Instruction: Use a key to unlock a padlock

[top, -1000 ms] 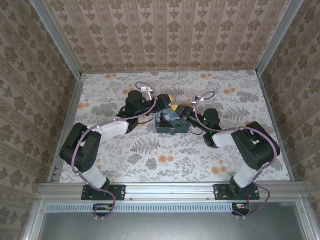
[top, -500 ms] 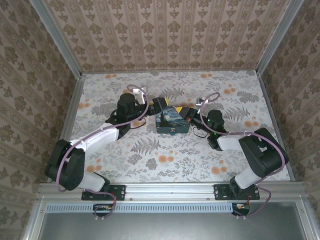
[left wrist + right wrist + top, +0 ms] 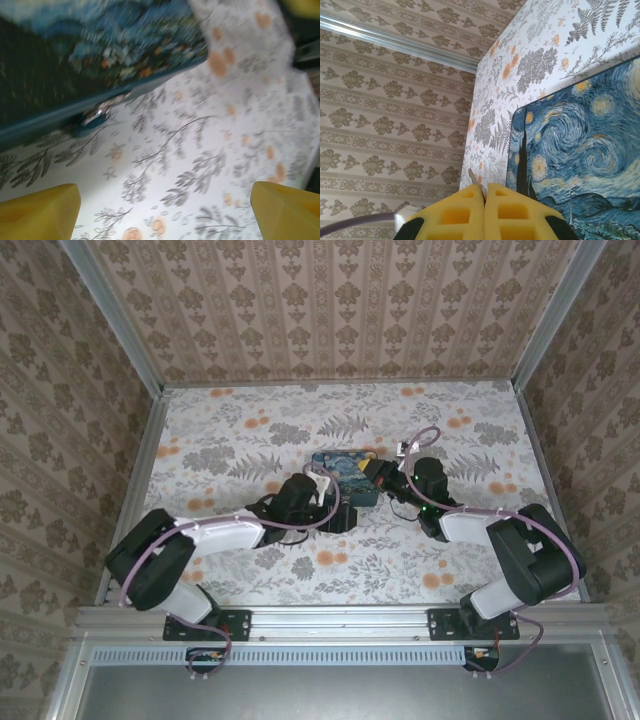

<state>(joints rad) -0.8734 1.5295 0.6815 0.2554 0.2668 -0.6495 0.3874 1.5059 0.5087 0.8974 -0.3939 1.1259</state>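
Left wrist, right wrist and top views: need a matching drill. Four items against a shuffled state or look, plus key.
Column one:
1. left hand
2. right hand
3. padlock
4. box

Column two:
a. shut, pads pressed together
b. swirling night-sky print
c. open, fingers wide apart
d. small and metallic, at the box's edge

Pairs: 1-c, 2-a, 3-d, 4-b

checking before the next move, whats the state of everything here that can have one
painted box, lid shut
padlock, at the box's front edge, too blurred to tell locked or not
left tool, open, holding nothing
right tool, shut on what looks like the key
key, only a thin tip showing past the tool
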